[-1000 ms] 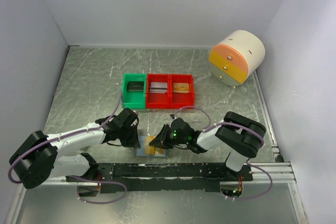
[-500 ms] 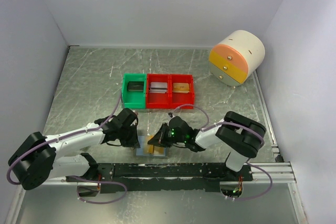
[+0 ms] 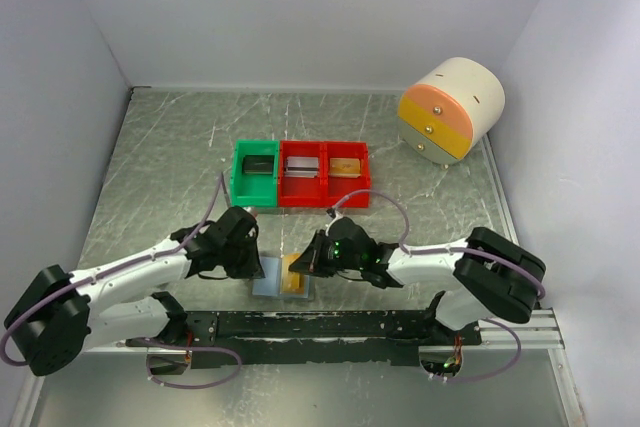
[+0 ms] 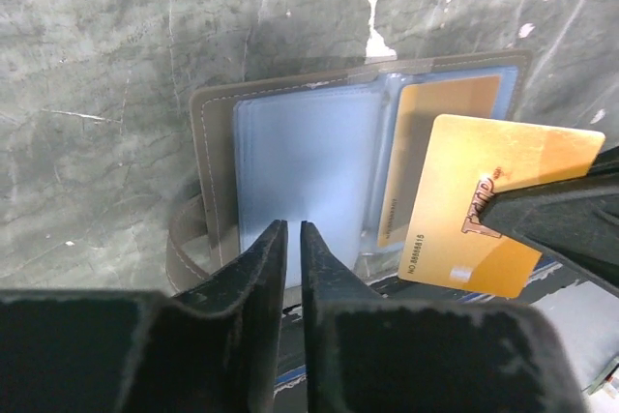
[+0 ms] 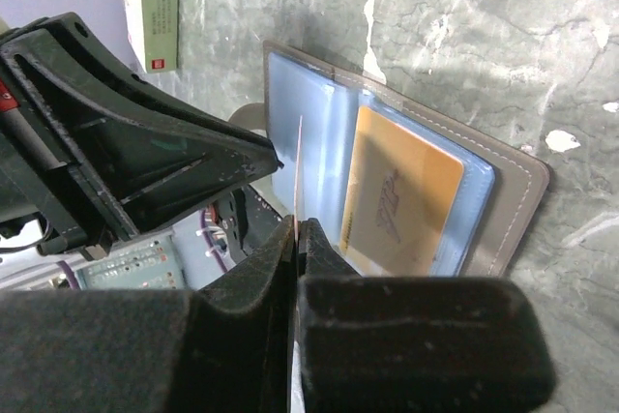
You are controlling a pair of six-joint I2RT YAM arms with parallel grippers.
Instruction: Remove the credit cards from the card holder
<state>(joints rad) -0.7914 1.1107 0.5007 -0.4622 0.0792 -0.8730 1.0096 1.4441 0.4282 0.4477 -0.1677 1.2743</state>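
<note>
Right gripper (image 5: 296,229), pinching one card (image 4: 464,171), has pulled it clear of the holder (image 4: 211,181); a second card (image 4: 426,132) stays pocketed. Left gripper (image 4: 293,239), nearly pressed together, is opening just above the holder.

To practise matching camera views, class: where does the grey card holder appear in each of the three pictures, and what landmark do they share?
Top external: card holder low centre.
Left wrist: card holder centre, lying open.
Right wrist: card holder centre-right, lying open.
Shared landmark: the right gripper pinching a credit card over it.
</note>
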